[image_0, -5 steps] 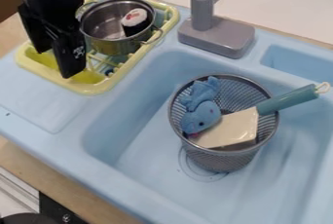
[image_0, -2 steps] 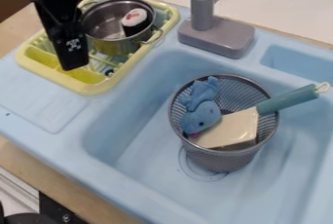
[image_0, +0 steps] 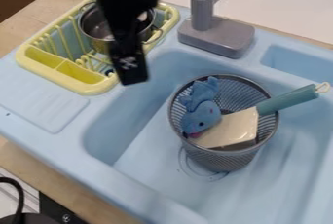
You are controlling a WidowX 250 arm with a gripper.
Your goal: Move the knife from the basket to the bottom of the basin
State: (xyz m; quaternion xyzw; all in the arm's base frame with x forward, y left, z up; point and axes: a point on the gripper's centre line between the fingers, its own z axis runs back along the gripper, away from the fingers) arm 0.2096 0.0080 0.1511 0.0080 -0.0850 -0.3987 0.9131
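Note:
My black gripper (image_0: 133,74) hangs over the basin's upper left edge, in front of the pot and left of the basket; nothing is seen held in it. The round grey mesh basket (image_0: 218,158) stands upright in the light blue basin (image_0: 139,145). The knife, with a cream blade and a teal handle (image_0: 287,99), lies slanted in the basket, its handle jutting over the right rim. Beside the blade, a blue plush toy (image_0: 201,113) rests in the basket on the left.
A yellow dish rack (image_0: 71,85) holding a metal pot (image_0: 96,26) stands at the upper left, partly behind the arm. The grey faucet (image_0: 216,35) rises at the basin's back edge. A smaller sink compartment (image_0: 296,65) is at the right.
From the dish rack's left part, the arm and gripper have moved right to the basin's edge, now covering part of the pot. The basket, knife and toy have kept their places.

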